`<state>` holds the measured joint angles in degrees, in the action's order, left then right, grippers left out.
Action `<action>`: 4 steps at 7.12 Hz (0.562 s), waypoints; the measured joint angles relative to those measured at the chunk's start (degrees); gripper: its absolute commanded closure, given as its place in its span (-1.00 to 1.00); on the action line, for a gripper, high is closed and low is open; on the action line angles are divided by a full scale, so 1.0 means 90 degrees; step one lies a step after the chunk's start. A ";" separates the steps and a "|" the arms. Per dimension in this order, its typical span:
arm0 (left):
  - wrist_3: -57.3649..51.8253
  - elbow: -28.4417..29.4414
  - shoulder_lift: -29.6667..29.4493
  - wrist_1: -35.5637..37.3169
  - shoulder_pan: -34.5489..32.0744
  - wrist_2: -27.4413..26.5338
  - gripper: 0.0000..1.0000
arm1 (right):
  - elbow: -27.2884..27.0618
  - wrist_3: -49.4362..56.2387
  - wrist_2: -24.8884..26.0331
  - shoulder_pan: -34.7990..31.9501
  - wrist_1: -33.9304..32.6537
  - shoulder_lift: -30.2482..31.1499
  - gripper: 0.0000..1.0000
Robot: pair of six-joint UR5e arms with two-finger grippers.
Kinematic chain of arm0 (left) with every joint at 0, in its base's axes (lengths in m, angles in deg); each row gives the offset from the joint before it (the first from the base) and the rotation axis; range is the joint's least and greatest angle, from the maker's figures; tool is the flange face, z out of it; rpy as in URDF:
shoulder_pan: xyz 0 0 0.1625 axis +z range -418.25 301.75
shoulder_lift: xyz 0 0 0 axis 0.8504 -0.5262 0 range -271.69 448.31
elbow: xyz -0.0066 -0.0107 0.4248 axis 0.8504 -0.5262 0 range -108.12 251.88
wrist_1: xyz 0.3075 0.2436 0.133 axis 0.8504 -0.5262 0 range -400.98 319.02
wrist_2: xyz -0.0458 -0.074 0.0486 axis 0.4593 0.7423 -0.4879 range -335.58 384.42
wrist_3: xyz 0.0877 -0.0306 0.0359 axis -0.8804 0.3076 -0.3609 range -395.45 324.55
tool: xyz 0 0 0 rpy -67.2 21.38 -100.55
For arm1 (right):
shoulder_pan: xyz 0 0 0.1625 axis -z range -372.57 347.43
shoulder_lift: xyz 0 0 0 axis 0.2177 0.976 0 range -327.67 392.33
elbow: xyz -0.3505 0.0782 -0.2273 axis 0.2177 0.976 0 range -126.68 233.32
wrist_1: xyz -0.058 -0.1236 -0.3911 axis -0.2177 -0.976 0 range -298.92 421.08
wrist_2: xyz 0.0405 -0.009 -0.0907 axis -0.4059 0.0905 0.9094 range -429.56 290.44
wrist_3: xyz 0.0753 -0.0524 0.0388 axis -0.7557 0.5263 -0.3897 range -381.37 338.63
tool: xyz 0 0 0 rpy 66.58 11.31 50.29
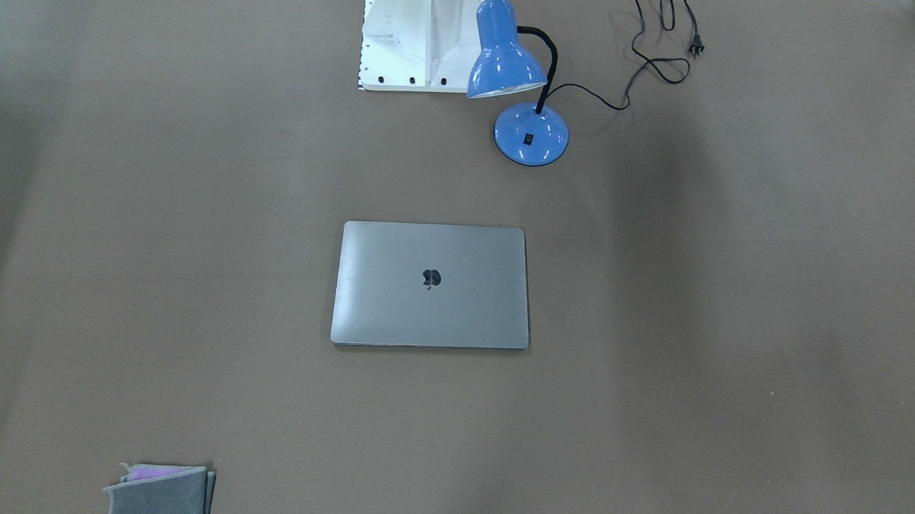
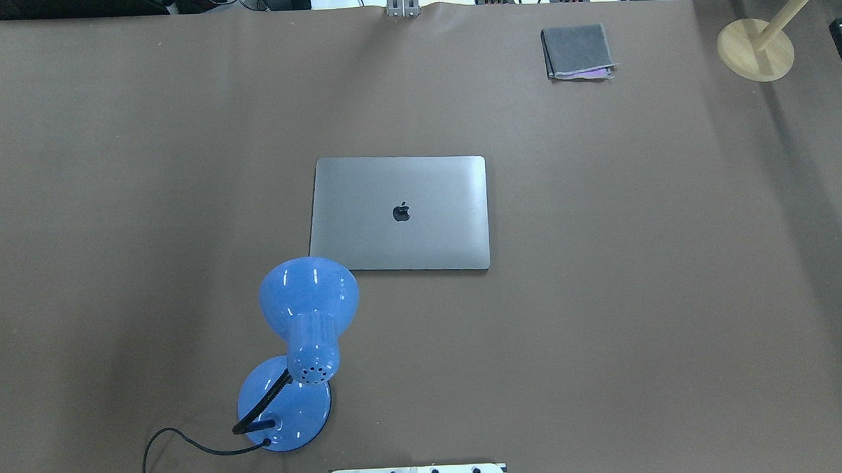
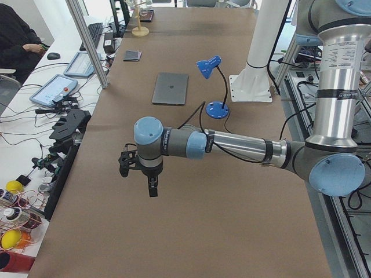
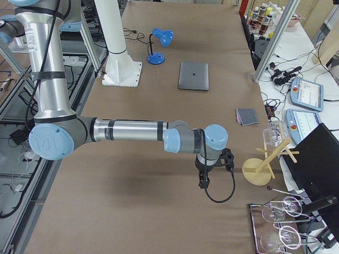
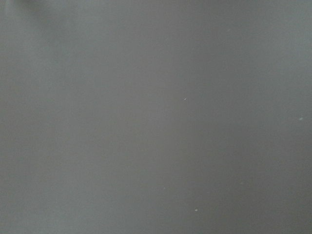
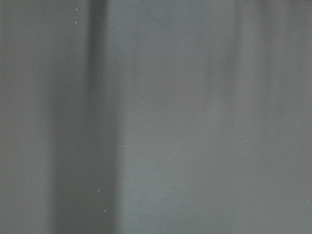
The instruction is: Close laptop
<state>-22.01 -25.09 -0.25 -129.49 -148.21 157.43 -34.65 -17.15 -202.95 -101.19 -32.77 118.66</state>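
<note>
The laptop lies flat in the middle of the brown table with its grey lid down and the apple logo facing up. It also shows in the front-facing view, the left view and the right view. My left gripper hangs over the table's left end, far from the laptop. My right gripper hangs over the right end, also far from it. Both show only in the side views, so I cannot tell whether they are open or shut. The wrist views show only blurred table surface.
A blue desk lamp stands between my base and the laptop's near left corner, its black cord trailing on the table. A folded grey cloth lies at the far right. A wooden stand is at the far right corner.
</note>
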 measured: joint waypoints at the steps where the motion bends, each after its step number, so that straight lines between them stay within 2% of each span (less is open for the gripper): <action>1: 0.0001 0.0100 0.0075 -0.0030 0.0000 0.0053 -0.96 | -0.0239 0.0001 -0.0117 -0.0023 -0.0233 0.0146 -1.00; 4: -0.0036 0.0158 0.0052 -0.0135 0.0005 0.0095 -0.96 | -0.0448 -0.0008 -0.0260 -0.0126 -0.0428 0.0247 -1.00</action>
<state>-22.34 -23.67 0.22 -130.71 -148.17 158.28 -38.68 -17.22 -205.29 -102.33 -36.62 120.89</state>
